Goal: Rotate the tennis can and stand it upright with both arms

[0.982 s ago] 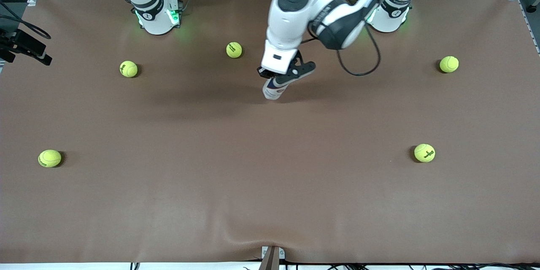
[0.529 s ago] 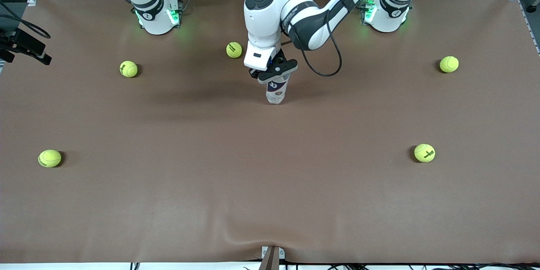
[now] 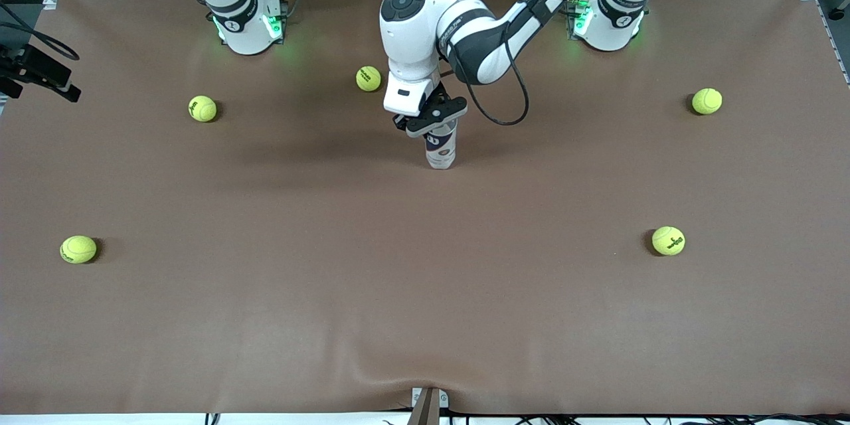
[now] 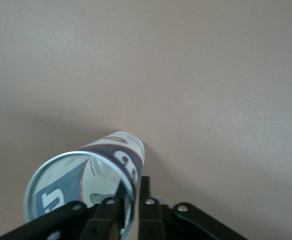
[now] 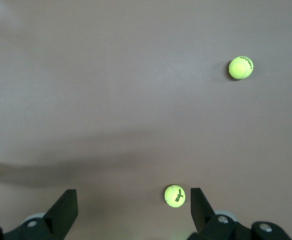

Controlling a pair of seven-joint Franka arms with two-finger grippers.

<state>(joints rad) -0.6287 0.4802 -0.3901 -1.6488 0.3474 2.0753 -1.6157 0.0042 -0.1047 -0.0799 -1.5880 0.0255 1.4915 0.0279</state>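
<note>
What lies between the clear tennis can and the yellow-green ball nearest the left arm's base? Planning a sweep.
Front view: only bare brown table between tennis can and ball.

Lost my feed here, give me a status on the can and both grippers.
Left gripper shut on the tennis can, can standing near upright on the table. Right gripper open, waiting up high. Nearest tennis ball well apart.

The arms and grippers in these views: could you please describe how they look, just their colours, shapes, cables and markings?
Both arms are glossy white, rounded and jointed, with dark bands. The left arm has a dark round joint cap and a looping black cable. The green-lit bases bear a small dark mark. The left gripper is black; the right gripper has black, flat, angular fingers.
</note>
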